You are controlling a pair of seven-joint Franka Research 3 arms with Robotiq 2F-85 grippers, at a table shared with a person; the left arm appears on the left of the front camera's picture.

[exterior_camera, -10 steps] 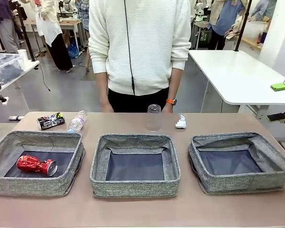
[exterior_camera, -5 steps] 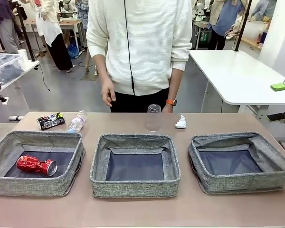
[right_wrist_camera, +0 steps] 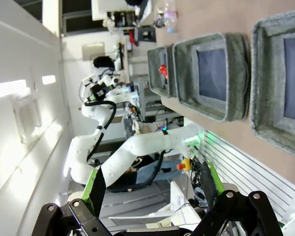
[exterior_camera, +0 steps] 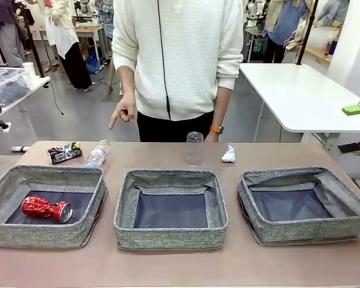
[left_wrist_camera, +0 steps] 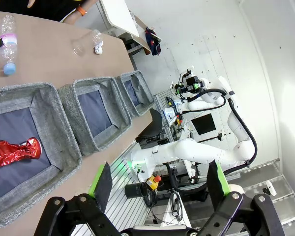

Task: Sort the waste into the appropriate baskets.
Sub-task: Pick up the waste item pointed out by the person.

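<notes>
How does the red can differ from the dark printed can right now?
The red can lies inside the left basket; the dark printed can lies on the table behind that basket. The red can is shiny red; the dark printed can is dark with multicolour print. Both are crushed and lie on their sides.

The brown bench stands in a busy workshop with a smooth grey floor. To the right, a white table sits before a white wall. To the left, another white table carries a clear plastic tub. Farther back is a wooden-topped desk. In the right wrist view, bright light panels glow on a white wall.
</notes>
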